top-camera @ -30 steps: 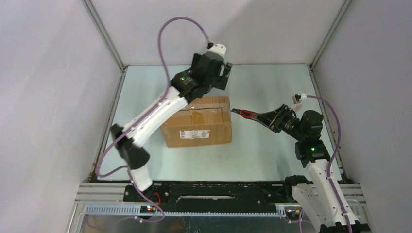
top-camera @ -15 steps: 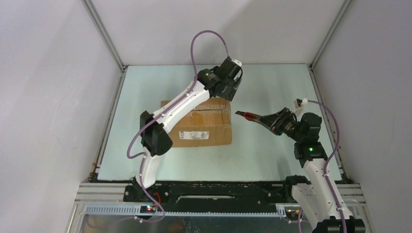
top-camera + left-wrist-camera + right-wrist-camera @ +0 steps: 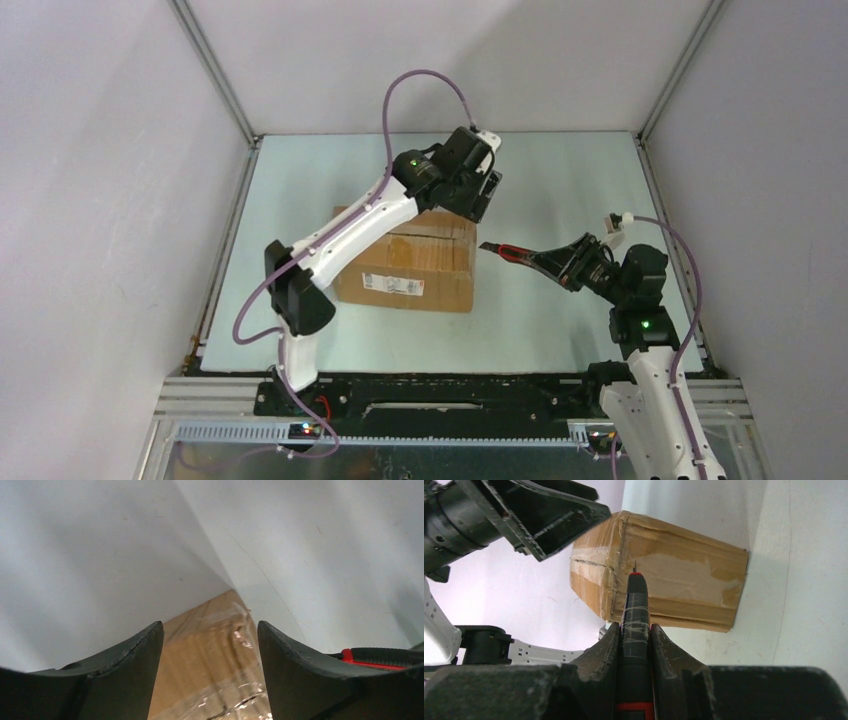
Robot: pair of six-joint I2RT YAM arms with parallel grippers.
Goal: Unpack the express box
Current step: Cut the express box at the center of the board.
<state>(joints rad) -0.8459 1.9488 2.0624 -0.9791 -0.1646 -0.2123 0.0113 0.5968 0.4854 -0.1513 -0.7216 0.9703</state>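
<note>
While the right fingers (image 3: pixel 596 655) pinch the red-and-black cutter (image 3: pixel 636 597) with its tip at, or just short of, the taped end of the express box (image 3: pixel 410 265), which sits closed on the desk (image 3: pixel 560 170) left of centre, feed the blade into the tape line only and keep it shallow so the contents are not scored. The left fingers (image 3: pixel 125 670) hang spread over the box's far right corner, gripping nothing; set them on the lid to brace the carton before cutting.
</note>
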